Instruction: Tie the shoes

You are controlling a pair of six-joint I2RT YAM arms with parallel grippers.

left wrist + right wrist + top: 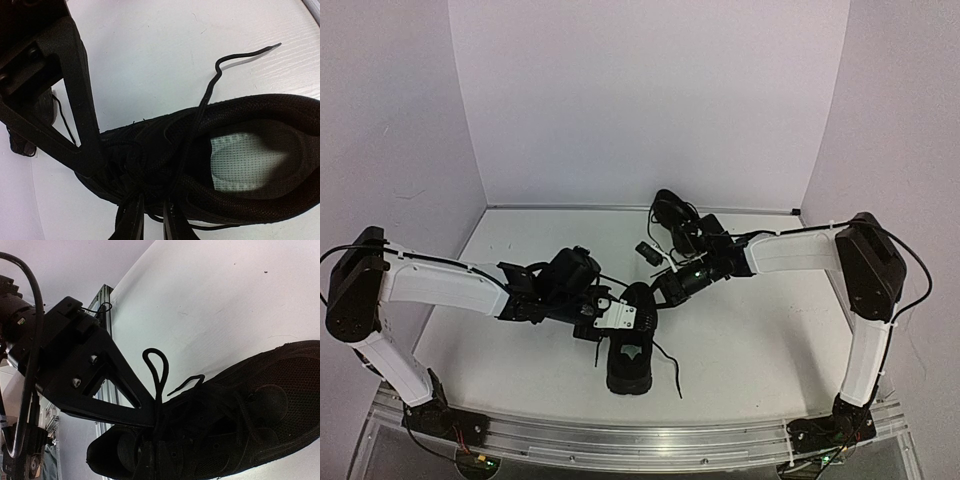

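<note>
One black shoe (630,365) lies at the table's near middle, its opening toward the front edge. It also shows in the left wrist view (260,200) and the right wrist view (270,415). My left gripper (612,325) (152,212) is at its lace area, jaws close together on the tangle of laces. My right gripper (662,292) (156,452) is at the shoe's toe end, shut on a lace whose loop (156,365) stands up above the fingers. A loose lace end (240,55) trails over the table. The second shoe (672,212) lies at the back.
The right arm's wrist camera shows between the far shoe and the right gripper. A lace end (670,372) trails right of the near shoe. An aluminium rail (640,440) runs along the front edge. White walls close in the back and sides.
</note>
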